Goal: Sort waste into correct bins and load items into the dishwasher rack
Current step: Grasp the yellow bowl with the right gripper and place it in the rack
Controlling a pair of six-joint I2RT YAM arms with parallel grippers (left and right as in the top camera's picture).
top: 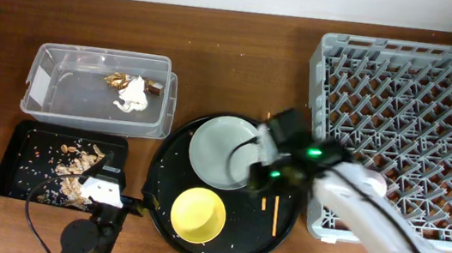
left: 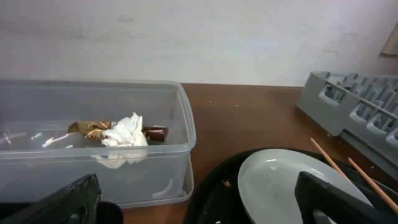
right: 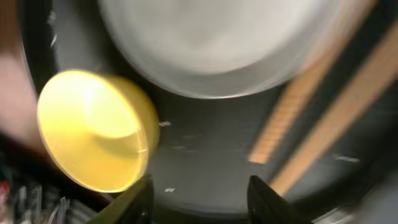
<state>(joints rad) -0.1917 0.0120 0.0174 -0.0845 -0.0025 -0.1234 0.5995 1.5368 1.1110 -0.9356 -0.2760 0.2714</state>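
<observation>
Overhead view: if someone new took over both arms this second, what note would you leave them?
Left gripper: jaws open, empty, over the right end of the black rectangular tray.
Right gripper: jaws open, empty, above the round black tray beside the plate; its view is blurred.
Done: napkin and gold foil wrapper lie in the clear tub; brown food scraps lie in the black rectangular tray.
Left: plate, yellow bowl and two chopsticks sit on the round black tray; the dishwasher rack already holds some white dishware, partly hidden by the right arm.
</observation>
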